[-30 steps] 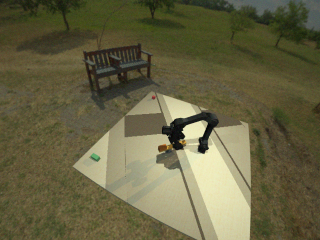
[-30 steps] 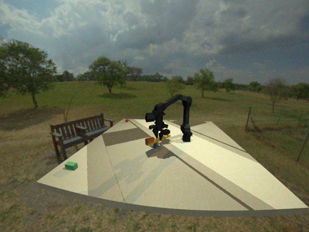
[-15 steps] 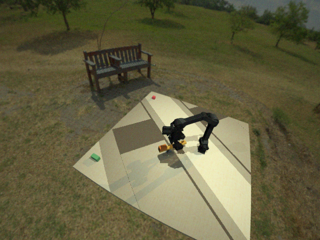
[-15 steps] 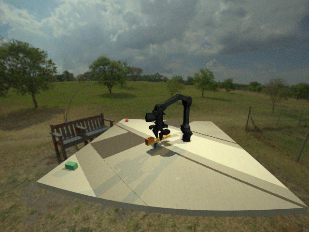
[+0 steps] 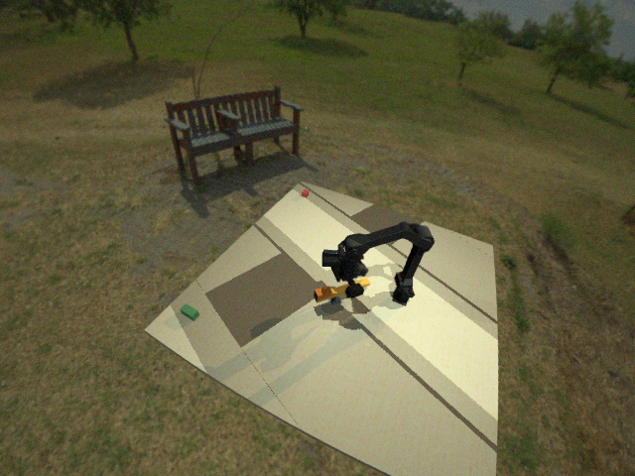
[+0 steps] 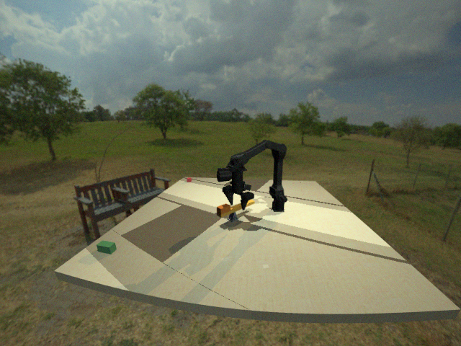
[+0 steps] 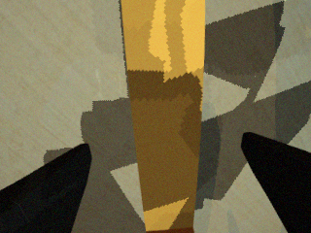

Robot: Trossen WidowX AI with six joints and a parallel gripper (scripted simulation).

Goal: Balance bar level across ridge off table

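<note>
An orange-yellow bar (image 5: 330, 293) (image 6: 227, 210) (image 7: 165, 111) lies across a small dark ridge (image 6: 233, 217) near the middle of the table (image 5: 410, 410) (image 6: 297, 282). In the top and exterior views its ends look raised off the table and it sits roughly level. My gripper (image 5: 346, 287) (image 6: 236, 202) (image 7: 167, 146) is open. Its two dark fingers straddle the bar, and in the wrist view there is a clear gap on each side. The ridge is mostly hidden under the bar and is not visible in the wrist view.
The arm's base (image 5: 403, 295) (image 6: 278, 204) stands just right of the bar. A green block (image 5: 190, 311) (image 6: 106, 246) lies near the table's left corner. A small red block (image 5: 305, 192) (image 6: 189, 179) lies at the far corner. A wooden bench (image 5: 233, 125) (image 6: 119, 195) stands off the table.
</note>
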